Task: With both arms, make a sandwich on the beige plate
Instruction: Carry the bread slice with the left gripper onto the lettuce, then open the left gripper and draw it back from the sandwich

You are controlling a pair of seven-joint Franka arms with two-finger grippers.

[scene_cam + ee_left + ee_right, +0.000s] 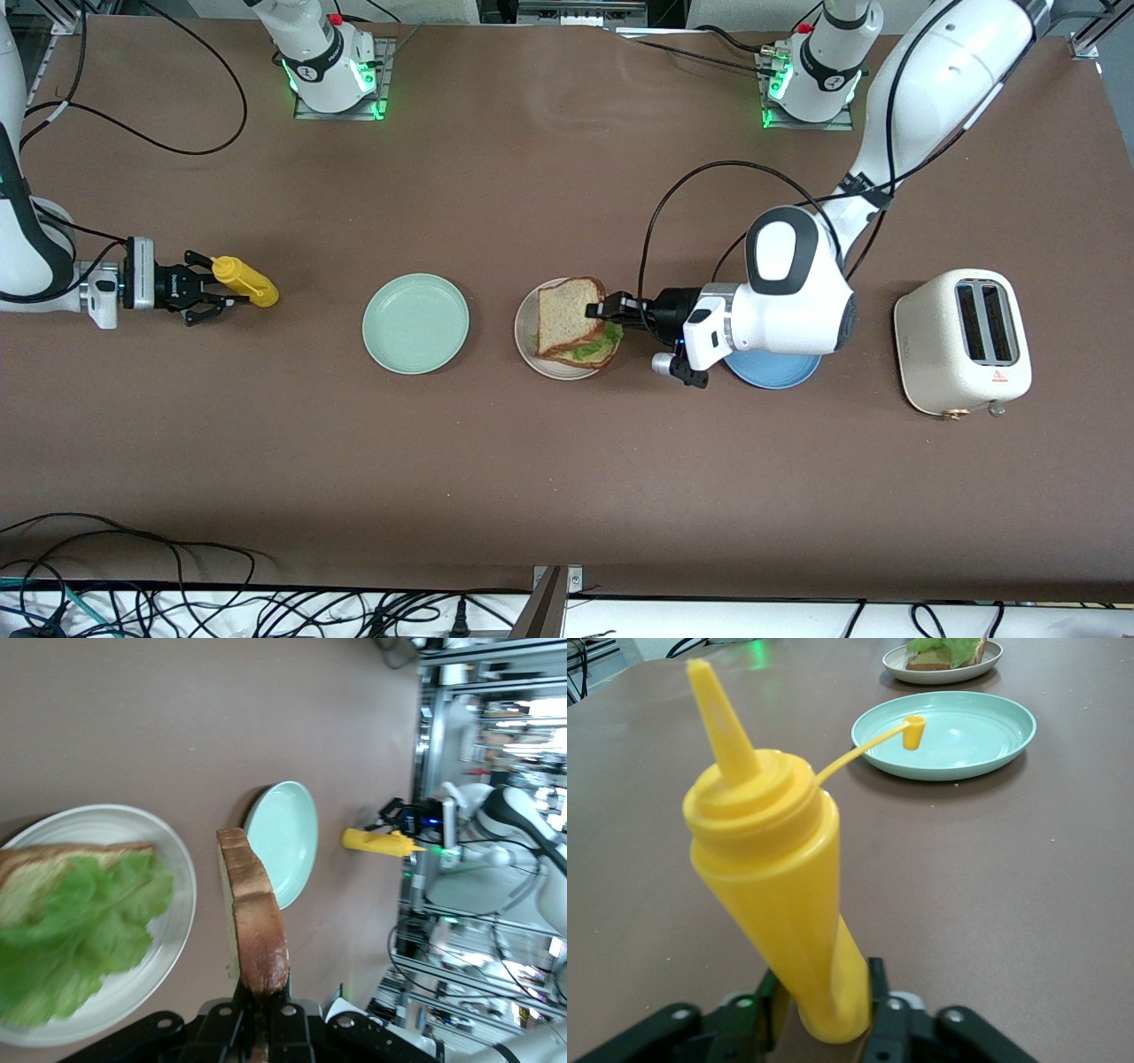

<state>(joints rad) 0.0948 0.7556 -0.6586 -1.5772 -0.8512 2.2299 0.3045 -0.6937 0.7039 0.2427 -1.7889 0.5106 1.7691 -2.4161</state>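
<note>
A top bread slice is held clamped by its crust in the left gripper over the beige plate, where the lower slice lies covered by a ruffled lettuce leaf. Toward the right arm's end of the table, a yellow squeeze bottle stands tilted between the fingers of the right gripper — whether it is gripped or already let go cannot be told. A mint-green plate sits between bottle and sandwich; a blue plate and a cream toaster lie toward the left arm's end.
</note>
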